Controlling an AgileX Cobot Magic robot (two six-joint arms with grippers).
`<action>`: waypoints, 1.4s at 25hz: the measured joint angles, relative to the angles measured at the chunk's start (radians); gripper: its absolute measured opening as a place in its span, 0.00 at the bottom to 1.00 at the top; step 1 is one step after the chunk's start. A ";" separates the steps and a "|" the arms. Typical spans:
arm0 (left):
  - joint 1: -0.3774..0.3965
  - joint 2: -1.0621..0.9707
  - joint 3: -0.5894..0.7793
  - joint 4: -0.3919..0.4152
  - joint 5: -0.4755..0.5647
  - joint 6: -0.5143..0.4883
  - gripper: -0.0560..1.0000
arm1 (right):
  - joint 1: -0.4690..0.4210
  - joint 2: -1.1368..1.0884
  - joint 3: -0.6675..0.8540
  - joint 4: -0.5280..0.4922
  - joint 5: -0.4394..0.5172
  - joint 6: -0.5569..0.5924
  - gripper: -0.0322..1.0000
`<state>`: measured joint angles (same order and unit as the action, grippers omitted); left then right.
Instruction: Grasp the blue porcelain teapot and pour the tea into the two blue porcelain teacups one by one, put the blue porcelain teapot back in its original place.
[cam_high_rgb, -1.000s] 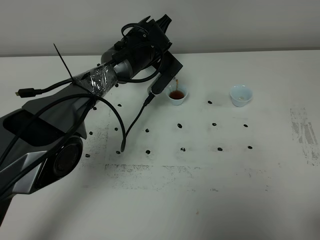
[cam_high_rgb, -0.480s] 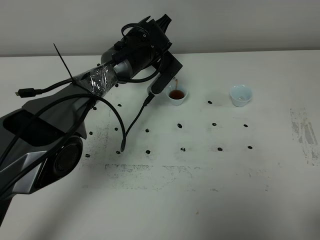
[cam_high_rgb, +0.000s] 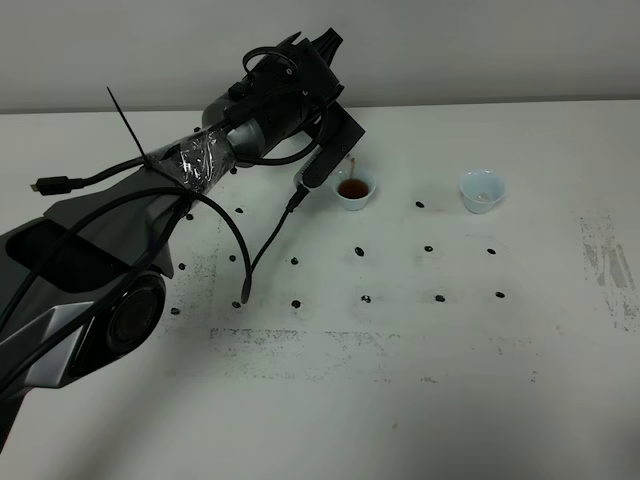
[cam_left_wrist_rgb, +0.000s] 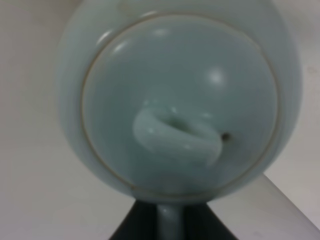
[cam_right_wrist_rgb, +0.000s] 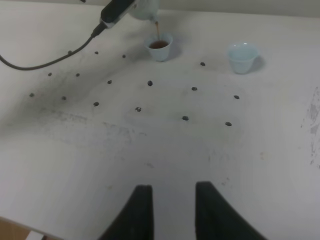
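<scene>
Presently, the blue porcelain teapot (cam_left_wrist_rgb: 180, 95) is held tilted at the far side of the table (cam_high_rgb: 400, 400), with its knobbed lid turned toward the wrist camera. It is carried by the left gripper (cam_left_wrist_rgb: 170, 220), whose jaws are pinched on the loop handle. A thin stream of tea (cam_right_wrist_rgb: 157, 31) is seen falling from the spout into the left teacup (cam_high_rgb: 354, 189), where dark reddish-brown liquid is gathered. The right teacup (cam_high_rgb: 482, 190) is set well apart to the right, upright. Black dots (cam_high_rgb: 359, 251) are scattered nearer. The right gripper (cam_right_wrist_rgb: 172, 200) is kept at the near edge, its jaws slightly spread and gripping nothing.
</scene>
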<state>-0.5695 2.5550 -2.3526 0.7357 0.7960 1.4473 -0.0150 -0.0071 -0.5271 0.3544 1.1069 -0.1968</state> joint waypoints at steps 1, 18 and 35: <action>0.000 0.000 0.000 0.000 0.000 0.000 0.14 | 0.000 0.000 0.000 0.000 0.000 0.000 0.26; 0.000 0.000 0.000 -0.002 0.000 -0.001 0.14 | 0.000 0.000 0.000 0.000 0.000 0.000 0.26; 0.000 0.000 0.000 -0.026 0.018 -0.010 0.14 | 0.000 0.000 0.000 0.000 0.000 0.000 0.26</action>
<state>-0.5695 2.5550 -2.3526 0.7094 0.8141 1.4371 -0.0150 -0.0071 -0.5271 0.3544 1.1069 -0.1968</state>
